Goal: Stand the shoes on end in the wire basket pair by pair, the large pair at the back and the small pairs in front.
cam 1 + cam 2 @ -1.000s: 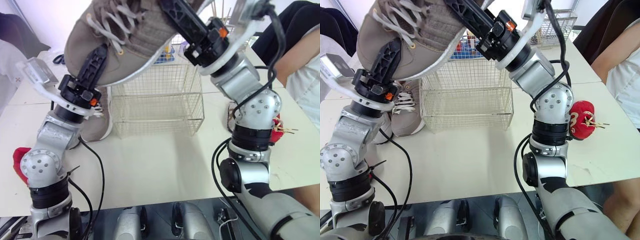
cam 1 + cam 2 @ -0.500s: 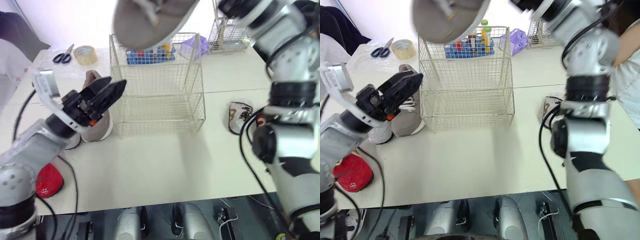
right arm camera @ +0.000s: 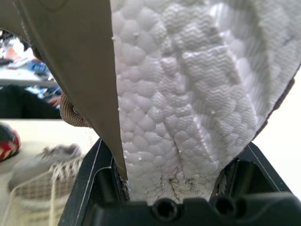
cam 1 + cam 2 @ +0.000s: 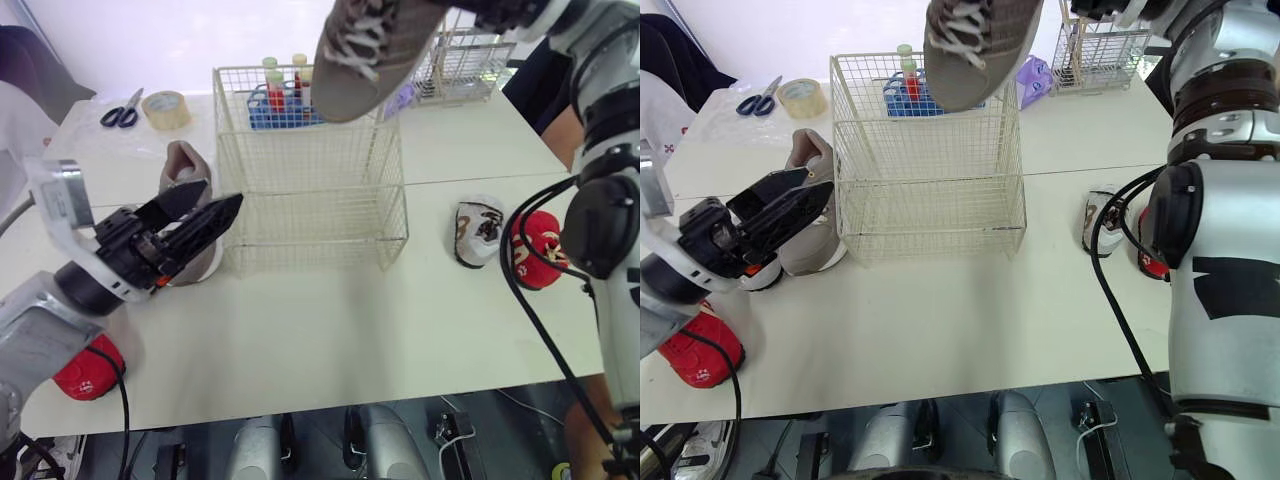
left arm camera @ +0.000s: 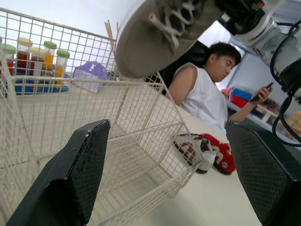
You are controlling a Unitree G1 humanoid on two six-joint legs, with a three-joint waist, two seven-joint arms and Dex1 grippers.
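Aloft, laced sneaker (image 4: 375, 45) over wire basket (image 4: 312, 215)

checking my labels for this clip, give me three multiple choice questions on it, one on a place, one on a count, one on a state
1. Where is the grey shoe that the right pincer holds?
A on the floor
B above the basket
C inside a drawer

2. How many shoes are inside the basket?
A none
B two
C four

3. How is the left pincer?
A shut on a shoe
B shut with nothing in it
C open

Answers: 1 B, the grey shoe hangs toe down over the basket's rim. 2 A, there is nothing but bare wire within. 3 C, its fingers stand wide apart with nothing between them.
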